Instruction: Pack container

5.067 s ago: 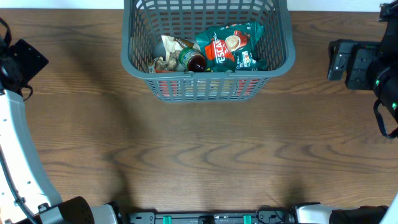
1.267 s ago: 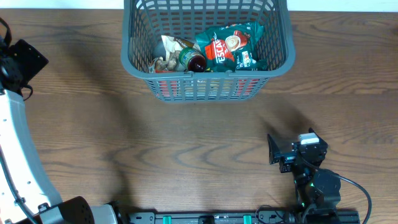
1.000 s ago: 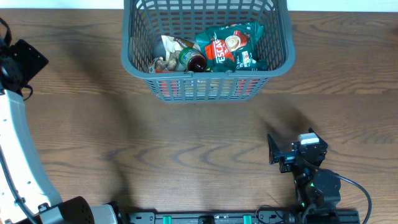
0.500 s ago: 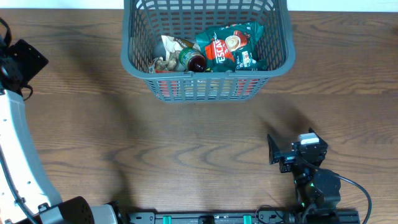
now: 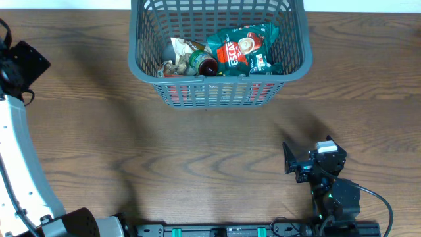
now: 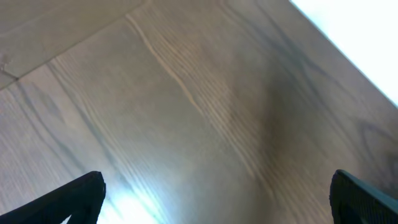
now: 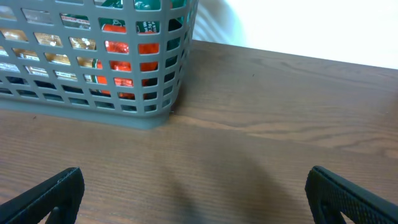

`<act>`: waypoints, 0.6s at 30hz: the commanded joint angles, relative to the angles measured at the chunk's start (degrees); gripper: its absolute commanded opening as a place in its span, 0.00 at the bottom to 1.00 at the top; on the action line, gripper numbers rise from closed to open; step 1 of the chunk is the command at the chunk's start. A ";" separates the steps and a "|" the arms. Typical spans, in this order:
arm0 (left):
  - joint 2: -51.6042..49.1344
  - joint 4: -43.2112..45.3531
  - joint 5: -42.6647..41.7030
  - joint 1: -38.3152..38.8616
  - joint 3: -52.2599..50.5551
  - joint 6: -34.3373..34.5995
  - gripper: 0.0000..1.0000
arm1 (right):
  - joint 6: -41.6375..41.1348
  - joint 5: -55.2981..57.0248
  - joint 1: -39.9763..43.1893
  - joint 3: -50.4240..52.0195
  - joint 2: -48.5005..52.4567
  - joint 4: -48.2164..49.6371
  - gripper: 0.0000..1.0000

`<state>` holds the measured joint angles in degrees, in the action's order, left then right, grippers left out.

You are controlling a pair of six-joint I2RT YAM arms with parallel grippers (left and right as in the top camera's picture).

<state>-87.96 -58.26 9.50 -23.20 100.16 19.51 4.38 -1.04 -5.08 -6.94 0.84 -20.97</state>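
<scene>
One wood table [image 5: 197,151] carries one grey container [image 5: 217,92] at its far middle edge. Two grippers, left [image 6: 217,199] and right [image 7: 199,193], both have their jaws spread wide and empty, and the right faces the container's near wall. Inside the container lie one green packet [image 5: 243,49], one beige packet [image 5: 177,56] and one brown bottle [image 5: 205,64], with something red [image 7: 124,62] beneath them.

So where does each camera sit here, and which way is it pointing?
Overhead: fixed above the table, looking straight down; container at the far edge, left arm at left, right arm near the front.
Left wrist: over bare wood, facing it; left gripper open, fingertips in lower corners.
Right wrist: low, faces across the table at the container's wall; right gripper open, fingertips in lower corners.
Shared: overhead and right wrist both show the container.
</scene>
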 commanded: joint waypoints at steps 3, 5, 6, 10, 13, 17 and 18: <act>3.69 3.50 1.49 0.31 -0.17 0.35 0.99 | -0.90 0.59 1.03 0.70 -0.55 0.20 0.99; 5.53 5.66 1.51 0.83 -0.17 0.35 0.99 | -0.90 0.61 1.03 0.70 -0.55 0.20 0.99; 6.58 6.64 1.51 1.07 -0.17 0.35 0.99 | -0.90 0.61 1.03 0.70 -0.55 0.20 0.99; 12.61 9.75 1.51 2.19 -0.17 0.37 0.99 | -0.90 0.59 1.03 0.70 -0.55 0.20 0.99; 17.94 9.57 1.51 2.93 -0.57 3.58 0.99 | -0.90 0.61 1.03 0.70 -0.55 0.20 0.99; 26.29 9.55 1.49 3.15 -3.82 10.80 0.99 | -0.90 0.59 1.03 0.70 -0.55 0.20 0.99; 28.26 9.57 1.49 3.15 -5.09 11.82 0.99 | -0.90 0.59 1.03 0.70 -0.55 0.20 0.99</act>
<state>-63.68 -48.56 9.91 -20.34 98.06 25.52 4.38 -1.04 -5.08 -6.90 0.82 -20.93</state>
